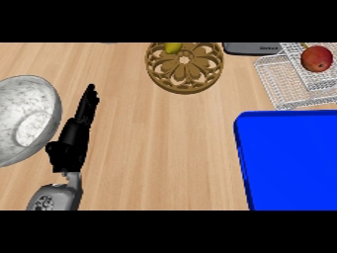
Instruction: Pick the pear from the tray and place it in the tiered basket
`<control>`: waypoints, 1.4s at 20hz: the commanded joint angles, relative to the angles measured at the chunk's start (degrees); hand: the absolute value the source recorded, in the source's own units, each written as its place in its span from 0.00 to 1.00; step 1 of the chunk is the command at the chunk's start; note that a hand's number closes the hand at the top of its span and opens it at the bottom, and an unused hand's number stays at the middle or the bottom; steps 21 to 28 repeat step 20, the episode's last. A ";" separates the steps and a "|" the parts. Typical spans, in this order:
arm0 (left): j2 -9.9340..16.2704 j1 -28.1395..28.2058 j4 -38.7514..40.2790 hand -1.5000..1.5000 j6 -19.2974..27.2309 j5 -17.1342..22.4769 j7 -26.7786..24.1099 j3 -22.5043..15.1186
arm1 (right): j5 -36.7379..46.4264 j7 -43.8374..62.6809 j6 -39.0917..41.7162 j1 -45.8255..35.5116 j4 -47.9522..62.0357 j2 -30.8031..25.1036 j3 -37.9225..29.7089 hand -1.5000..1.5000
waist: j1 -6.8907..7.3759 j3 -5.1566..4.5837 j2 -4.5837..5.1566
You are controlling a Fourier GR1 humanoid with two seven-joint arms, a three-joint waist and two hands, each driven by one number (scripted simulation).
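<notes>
Left robot hand (pixel 74 132) released, fingers straight, beside grey bowl (pixel 14 121) at left; pear (pixel 316 58) in wire tiered basket (pixel 295 84), far right; blue tray (pixel 299 160) near right; wooden carved bowl (pixel 184 65) far centre, on counter (pixel 163 148)

Bright even light, soft faint shadows

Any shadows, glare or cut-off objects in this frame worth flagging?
Head view: light is flat, without harsh glare; the wire tiered basket casts a thin shadow on the counter; the blue tray is cropped at the right edge; the left hand reads as a nearly black silhouette.
</notes>
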 commanded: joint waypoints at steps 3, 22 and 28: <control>-0.38 -2.49 -1.81 0.50 1.49 -1.62 4.46 -0.31 | -4.79 2.69 -5.32 -1.54 2.13 -5.11 -8.18 0.00 | -0.59 0.03 -0.24; -0.72 0.43 -0.36 0.50 1.33 -1.24 0.86 0.27 | -22.13 -16.71 11.49 25.87 18.69 -29.29 -31.49 0.00 | -2.00 0.20 -0.15; -0.72 0.43 -0.36 0.50 1.33 -1.24 0.86 0.27 | -22.13 -16.71 11.49 25.87 18.69 -29.29 -31.49 0.00 | -2.00 0.20 -0.15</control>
